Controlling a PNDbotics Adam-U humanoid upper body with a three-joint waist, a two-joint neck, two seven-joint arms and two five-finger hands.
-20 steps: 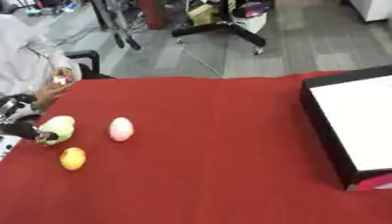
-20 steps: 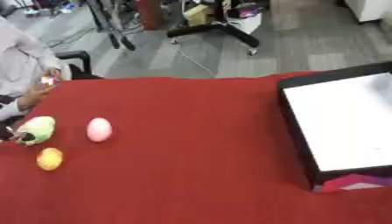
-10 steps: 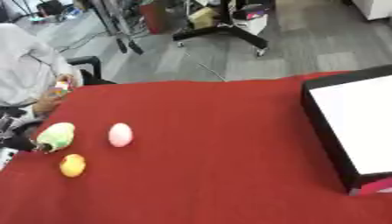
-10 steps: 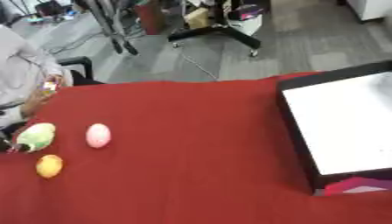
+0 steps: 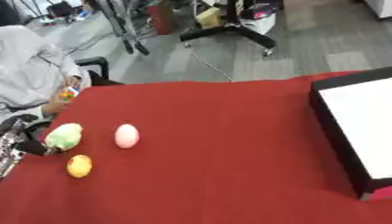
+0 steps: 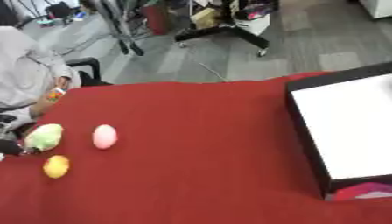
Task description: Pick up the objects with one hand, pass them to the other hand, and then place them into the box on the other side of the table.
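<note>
Left hand (image 5: pixel 17 141), at the table's left edge, touches the green-yellow object (image 5: pixel 64 136), with a dark finger against its near side, though I cannot tell whether the fingers curl round it. Just beside it lie the pink egg-shaped object (image 5: pixel 127 135) and the yellow-orange object (image 5: pixel 79 166), well apart from the black box (image 6: pixel 348 131) on the right. This looks like the first pickup; next comes lifting it and handing it to the right hand, which shows in neither view.

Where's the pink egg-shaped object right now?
The pink egg-shaped object lies on the table's left side, right of the green object and up-right of the yellow one.
</note>
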